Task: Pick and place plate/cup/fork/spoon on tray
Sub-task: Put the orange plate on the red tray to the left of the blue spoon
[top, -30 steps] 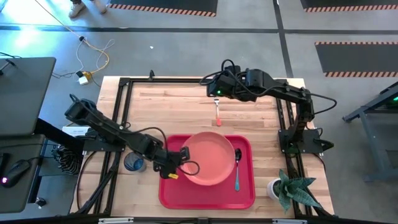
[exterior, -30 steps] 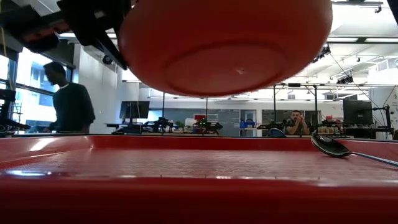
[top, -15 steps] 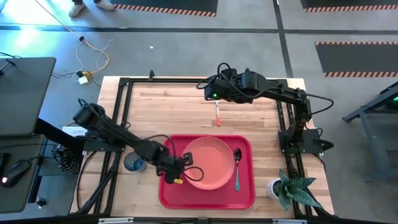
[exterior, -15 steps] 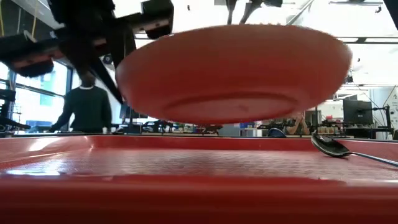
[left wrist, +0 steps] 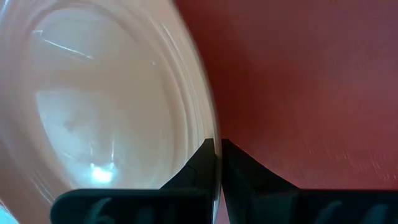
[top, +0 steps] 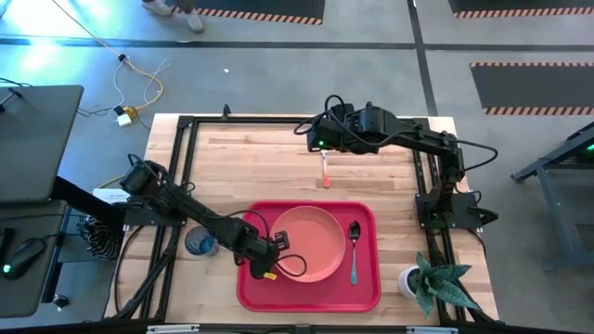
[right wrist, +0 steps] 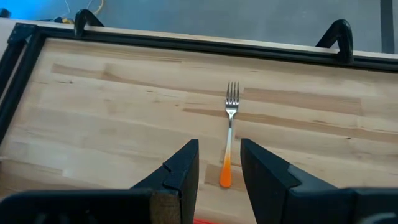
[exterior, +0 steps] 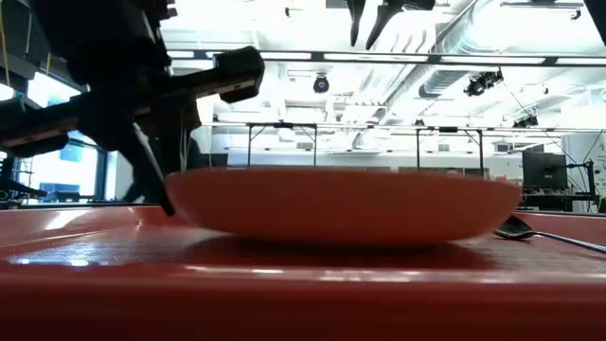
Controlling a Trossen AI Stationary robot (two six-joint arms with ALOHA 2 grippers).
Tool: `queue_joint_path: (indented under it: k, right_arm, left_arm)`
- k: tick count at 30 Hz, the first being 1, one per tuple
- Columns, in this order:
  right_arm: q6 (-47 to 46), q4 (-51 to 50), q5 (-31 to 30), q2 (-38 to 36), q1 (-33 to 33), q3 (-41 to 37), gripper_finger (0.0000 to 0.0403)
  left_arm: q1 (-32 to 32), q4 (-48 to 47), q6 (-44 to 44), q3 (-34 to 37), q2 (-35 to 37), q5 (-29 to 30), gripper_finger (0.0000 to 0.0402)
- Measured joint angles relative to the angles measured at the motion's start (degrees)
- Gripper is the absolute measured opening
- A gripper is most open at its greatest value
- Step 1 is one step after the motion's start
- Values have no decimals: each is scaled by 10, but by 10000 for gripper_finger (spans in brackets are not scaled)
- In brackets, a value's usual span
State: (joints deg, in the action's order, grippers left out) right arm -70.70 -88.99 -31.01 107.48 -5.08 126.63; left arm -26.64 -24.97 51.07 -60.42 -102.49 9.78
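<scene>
Meanwhile, the plate [top: 311,243] was held down on the tray [top: 367,289], its rim clamped by the left gripper [left wrist: 217,155], while the fork [right wrist: 228,137] lay lengthwise just ahead of the parted right gripper [right wrist: 219,163].

bare wood around fork [top: 325,170]; tray [top: 371,288] rim just beside handle

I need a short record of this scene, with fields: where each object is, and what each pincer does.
plate: round salmon-orange plastic plate, resting on the large red rectangular tray
spoon: blue-handled spoon, on the tray beside the plate
fork: orange-handled fork, on the wooden table, off the tray
cup: small translucent blue cup, on the table beside the tray
left pincer: shut on the plate rim
right pincer: open, above the fork
</scene>
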Motion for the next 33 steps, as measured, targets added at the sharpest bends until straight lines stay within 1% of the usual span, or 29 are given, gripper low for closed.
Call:
queue_joint_path:
  k: [9,20,25,29,33]
  right_arm:
    - [2,-5,-2,0,0,0,110]
    - [2,-8,-4,0,0,0,110]
    - [0,-8,-2,0,0,0,110]
    - [-9,-8,-2,0,3,0,110]
    - [-9,-8,0,0,6,0,110]
  left_arm:
    - [-14,-1,-1,0,-1,0,5]
    - [-32,28,10,0,-1,-17,5]
    - [-32,26,23,0,-1,7,5]
    - [-32,26,30,1,-1,9,6]
    - [-32,27,31,1,-1,10,20]
